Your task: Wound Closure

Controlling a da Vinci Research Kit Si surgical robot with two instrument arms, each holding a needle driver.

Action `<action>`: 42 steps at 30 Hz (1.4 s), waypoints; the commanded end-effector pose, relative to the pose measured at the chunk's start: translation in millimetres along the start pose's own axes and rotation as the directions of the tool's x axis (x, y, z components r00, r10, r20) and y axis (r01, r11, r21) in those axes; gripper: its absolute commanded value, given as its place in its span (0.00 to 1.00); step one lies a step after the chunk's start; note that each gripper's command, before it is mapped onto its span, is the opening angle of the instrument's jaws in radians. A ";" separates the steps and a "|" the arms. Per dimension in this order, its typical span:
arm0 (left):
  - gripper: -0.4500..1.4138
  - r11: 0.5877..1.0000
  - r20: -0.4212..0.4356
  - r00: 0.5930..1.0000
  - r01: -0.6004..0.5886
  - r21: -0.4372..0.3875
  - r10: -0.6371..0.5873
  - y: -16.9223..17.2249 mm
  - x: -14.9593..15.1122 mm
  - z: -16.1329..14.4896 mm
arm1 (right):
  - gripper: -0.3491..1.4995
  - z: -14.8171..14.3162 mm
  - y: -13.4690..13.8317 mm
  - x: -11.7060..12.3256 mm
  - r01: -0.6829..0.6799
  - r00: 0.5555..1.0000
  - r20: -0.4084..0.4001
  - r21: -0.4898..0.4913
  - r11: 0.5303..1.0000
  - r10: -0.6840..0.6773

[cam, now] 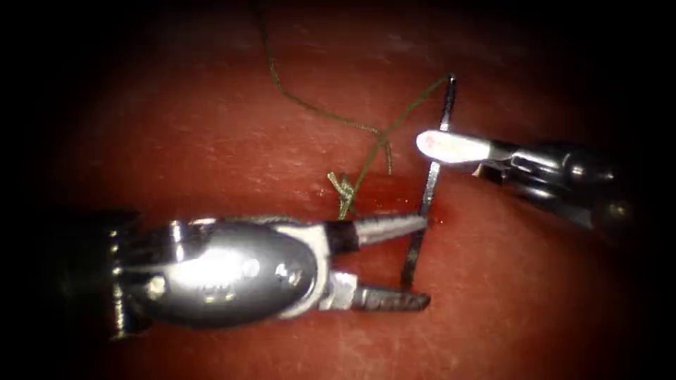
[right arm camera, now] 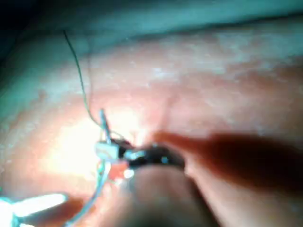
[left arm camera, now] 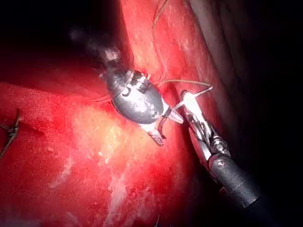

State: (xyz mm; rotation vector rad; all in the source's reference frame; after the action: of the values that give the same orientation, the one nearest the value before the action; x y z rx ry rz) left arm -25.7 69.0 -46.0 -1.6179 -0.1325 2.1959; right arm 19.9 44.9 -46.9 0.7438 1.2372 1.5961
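Observation:
The curved needle point(cam: 431, 184) stands steeply over the tissue point(cam: 211, 141). My right tool point(cam: 427, 144) comes in from the right, shut on the needle's upper part just below its thread end. My left tool point(cam: 424, 262) is open, its two jaws straddling the needle's lower part; the upper jaw touches the needle and holds nothing. I cannot tell whether the needle's lower end is in the tissue. Green thread point(cam: 412, 105) runs from the needle's top down to a knot point(cam: 343, 187) at the wet cut point(cam: 394, 200). The left wrist view has both tools, left point(left arm camera: 165, 127) and right point(left arm camera: 189, 100).
A second strand of thread point(cam: 271, 67) trails from just right of the knot up and away over the tissue. Red fluid wets the cut around the knot. In the right wrist view the needle point(right arm camera: 103, 120) rises from my right tool's jaws, with thread point(right arm camera: 78, 71) above it.

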 end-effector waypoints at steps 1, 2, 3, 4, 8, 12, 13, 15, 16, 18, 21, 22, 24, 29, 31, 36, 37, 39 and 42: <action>0.66 0.998 -0.013 0.999 0.045 -0.041 -0.045 -0.4 0.4 0.1 | 0.00 0.7 0.5 -0.4 0.038 0.999 0.000 0.004 0.999 -0.038; 0.66 0.995 -0.018 0.997 0.069 -0.071 -0.071 -0.4 0.6 -0.1 | 0.00 0.8 0.6 -0.4 0.049 0.999 -0.003 0.006 0.999 -0.049; 0.66 0.990 -0.026 0.996 0.086 -0.112 -0.089 -0.4 0.9 -0.4 | 0.00 0.8 0.6 -0.4 0.061 0.998 -0.005 0.008 0.998 -0.061; 0.66 0.977 -0.029 0.993 0.108 -0.182 -0.116 0.0 1.0 -0.6 | 0.00 0.8 0.7 -0.3 0.085 0.996 -0.007 0.006 0.996 -0.085; 0.66 0.936 0.019 0.988 0.151 -0.319 -0.153 1.4 0.5 -0.9 | 0.00 0.6 0.7 0.1 0.140 0.990 -0.031 0.019 0.990 -0.139; 0.66 0.863 0.107 0.975 0.222 -0.453 -0.194 3.2 -1.2 -2.4 | 0.00 -0.2 0.9 0.7 0.196 0.980 -0.038 0.022 0.980 -0.195; 0.66 0.852 0.125 0.974 0.228 -0.472 -0.191 3.3 -1.5 -2.8 | 0.00 -0.4 0.9 0.8 0.213 0.976 -0.041 0.027 0.977 -0.212; 0.66 0.834 0.166 0.971 0.232 -0.500 -0.171 3.0 -1.9 -3.8 | 0.00 -1.0 1.1 1.1 0.258 0.965 -0.047 0.033 0.966 -0.256; 0.66 0.834 0.183 0.969 0.237 -0.499 -0.166 2.6 -2.0 -4.2 | 0.00 -1.2 1.2 1.2 0.275 0.961 -0.049 0.035 0.961 -0.273; 0.66 0.847 0.213 0.964 0.246 -0.472 -0.162 1.1 -2.4 -4.5 | 0.00 -1.5 1.2 1.5 0.323 0.945 -0.057 0.038 0.945 -0.321; 0.66 0.853 0.219 0.960 0.260 -0.453 -0.176 -0.6 -3.0 -4.2 | 0.00 -1.6 1.0 1.7 0.371 0.927 -0.070 0.039 0.928 -0.367; 0.66 0.856 0.226 0.956 0.270 -0.441 -0.185 -0.9 -3.2 -4.0 | 0.00 -1.6 0.9 1.7 0.391 0.918 -0.076 0.035 0.920 -0.388; 0.60 0.873 0.268 0.937 0.315 -0.372 -0.224 -2.1 -4.1 -2.7 | 0.00 -1.6 0.7 1.7 0.475 0.878 -0.084 0.034 0.879 -0.471; 0.20 0.849 0.323 0.884 0.434 -0.301 -0.337 -2.5 -6.9 -0.3 | 0.00 -1.6 -0.6 2.2 0.646 0.760 -0.133 0.045 0.762 -0.636; 0.19 0.853 0.322 0.885 0.430 -0.295 -0.335 -2.5 -7.4 0.3 | 0.00 -1.4 -1.0 2.5 0.678 0.731 -0.156 0.051 0.733 -0.665; 0.20 0.874 0.396 0.869 0.415 -0.254 -0.298 -3.6 -9.4 1.9 | 0.00 -1.3 -2.5 3.7 0.732 0.672 -0.212 0.042 0.680 -0.710; 0.18 0.877 0.400 0.867 0.413 -0.247 -0.296 -3.8 -9.7 2.1 | 0.00 -1.3 -2.6 3.8 0.739 0.664 -0.215 0.040 0.673 -0.716; 0.10 0.883 0.406 0.866 0.408 -0.233 -0.293 -4.2 -10.2 2.6 | 0.00 -1.3 -2.9 3.9 0.749 0.653 -0.215 0.035 0.662 -0.727; 0.07 0.890 0.420 0.859 0.405 -0.210 -0.292 -4.8 -11.1 3.6 | 0.00 -1.3 -2.9 3.9 0.767 0.630 -0.219 0.029 0.640 -0.745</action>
State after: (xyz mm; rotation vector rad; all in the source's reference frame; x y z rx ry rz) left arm -24.7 70.1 -33.7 -1.1438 -0.8308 2.2377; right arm 17.6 48.2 -51.1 0.0643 1.5222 0.8844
